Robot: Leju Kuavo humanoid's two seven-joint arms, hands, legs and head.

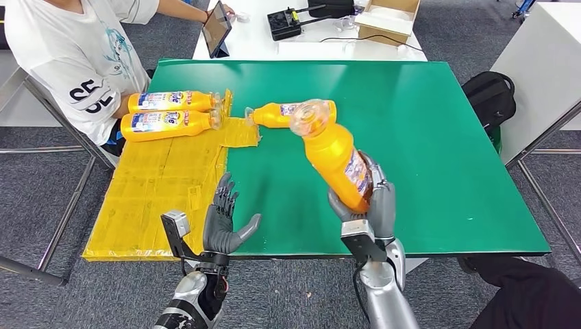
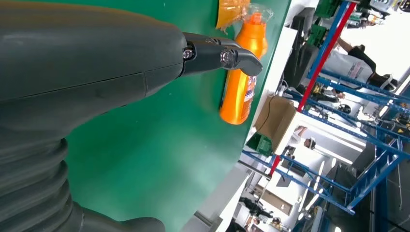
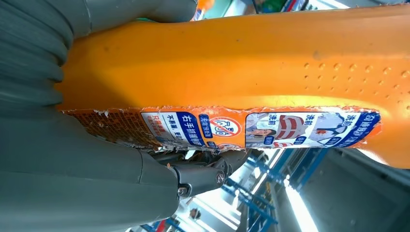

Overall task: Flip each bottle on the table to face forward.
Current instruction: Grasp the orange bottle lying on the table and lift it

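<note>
While gripped low on its body by the right hand (image 1: 373, 205), held bottle (image 1: 334, 154) raised above the table (image 1: 438, 137), tilted, cap end pointing up and away toward the far side of the table. Label (image 3: 261, 128) seen along one flank in the right wrist view, with fingers (image 3: 203, 174) wrapped beside it. Probably mid-flip of this bottle; next, likely gets carried over to the left hand, which takes hold of it. One more bottle (image 1: 291, 113) lying just behind, on the table. Two bottles (image 1: 171, 113) resting side by side on the yellow sheet (image 1: 157, 185), near a seated person (image 1: 75, 62). Left hand (image 1: 225, 223) empty, fingers spread, upright near the table's front edge.
</note>
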